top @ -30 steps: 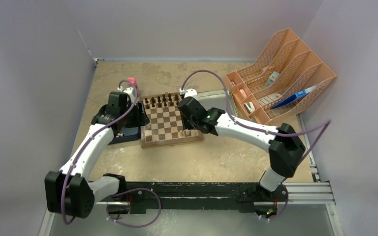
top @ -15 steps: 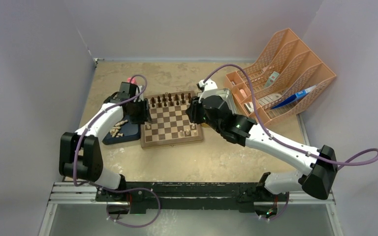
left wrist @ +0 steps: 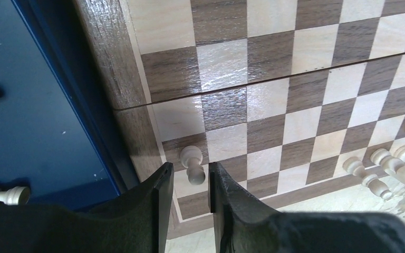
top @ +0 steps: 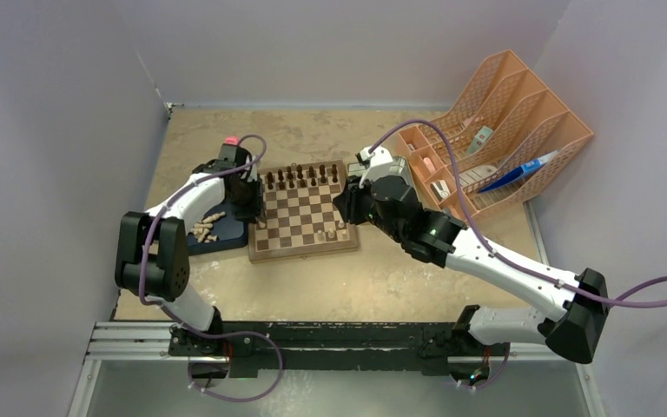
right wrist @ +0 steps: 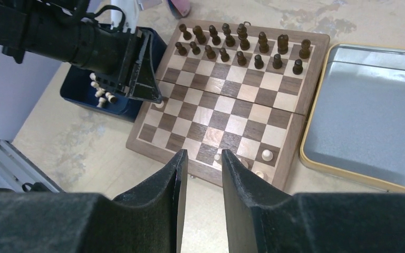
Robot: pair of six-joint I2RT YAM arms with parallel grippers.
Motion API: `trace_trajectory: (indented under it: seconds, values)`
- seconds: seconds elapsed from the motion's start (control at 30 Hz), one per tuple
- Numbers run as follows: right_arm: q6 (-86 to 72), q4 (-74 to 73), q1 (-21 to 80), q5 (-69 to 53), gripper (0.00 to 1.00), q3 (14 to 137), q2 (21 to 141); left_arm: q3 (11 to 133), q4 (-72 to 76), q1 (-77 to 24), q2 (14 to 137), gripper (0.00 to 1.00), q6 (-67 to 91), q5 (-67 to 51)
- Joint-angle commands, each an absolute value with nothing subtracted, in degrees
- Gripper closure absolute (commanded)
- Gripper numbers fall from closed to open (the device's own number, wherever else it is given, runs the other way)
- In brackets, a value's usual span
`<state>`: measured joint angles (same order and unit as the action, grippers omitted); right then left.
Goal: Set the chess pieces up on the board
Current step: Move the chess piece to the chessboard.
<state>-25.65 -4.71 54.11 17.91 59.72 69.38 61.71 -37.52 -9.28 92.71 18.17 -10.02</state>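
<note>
From above, your left gripper (top: 254,204) has come down at the board (top: 304,217)'s left edge, and your right gripper (top: 349,205) has backed off its right side. In the left wrist view, a pale pawn (left wrist: 192,164) stands on the board between the narrowed jaws, but you cannot tell whether they grip it. In the right wrist view, the jaws are slightly parted and empty, with the board beneath and ahead.

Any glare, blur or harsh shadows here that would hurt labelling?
Left wrist: glare patch on the board near its fold; jaws in front dark and soft. Right wrist: board sharp, jaws blurred. Top external: even light, soft shadows, chess pieces tiny.
</note>
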Motion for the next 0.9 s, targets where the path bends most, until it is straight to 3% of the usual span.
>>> trace_trajectory:
  seconds: [0.0,0.5,0.87]
  values:
    - [-24.76,-0.89,54.49,16.70,0.68,59.59,68.22,65.24,-38.01,-9.38,93.12,0.71,16.44,-8.57]
    - [-25.20,-0.66,54.49,17.40,0.70,59.75,69.03,66.48,-43.29,-14.89,95.58,0.87,16.11,-2.14]
    - [-25.55,-1.04,54.49,17.66,0.70,59.41,68.69,65.51,-44.97,-16.68,94.31,0.90,17.40,-1.09]
